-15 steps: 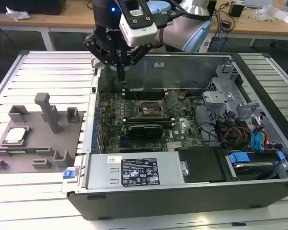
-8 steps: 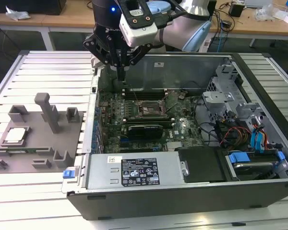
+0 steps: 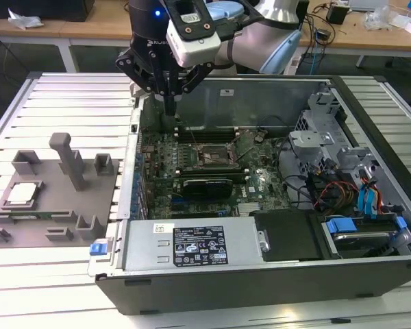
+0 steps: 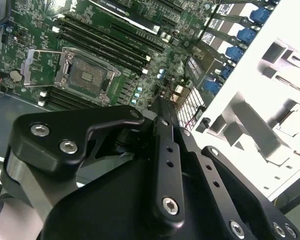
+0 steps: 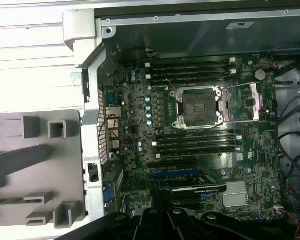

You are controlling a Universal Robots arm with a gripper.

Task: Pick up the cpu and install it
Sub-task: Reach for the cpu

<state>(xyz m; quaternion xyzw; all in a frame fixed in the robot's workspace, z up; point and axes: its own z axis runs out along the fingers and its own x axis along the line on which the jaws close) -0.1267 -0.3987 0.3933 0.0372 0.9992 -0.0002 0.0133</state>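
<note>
Closed on nothing above the motherboard (image 3: 166, 156), the gripper (image 3: 170, 110) hangs well apart from the cpu (image 3: 24, 194); descending here could gouge components.

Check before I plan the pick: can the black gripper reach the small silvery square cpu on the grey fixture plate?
Likely yes. The cpu lies uncovered on the grey fixture plate, open from above; the gripper hangs over the neighbouring computer case, with one grey post between.
</note>
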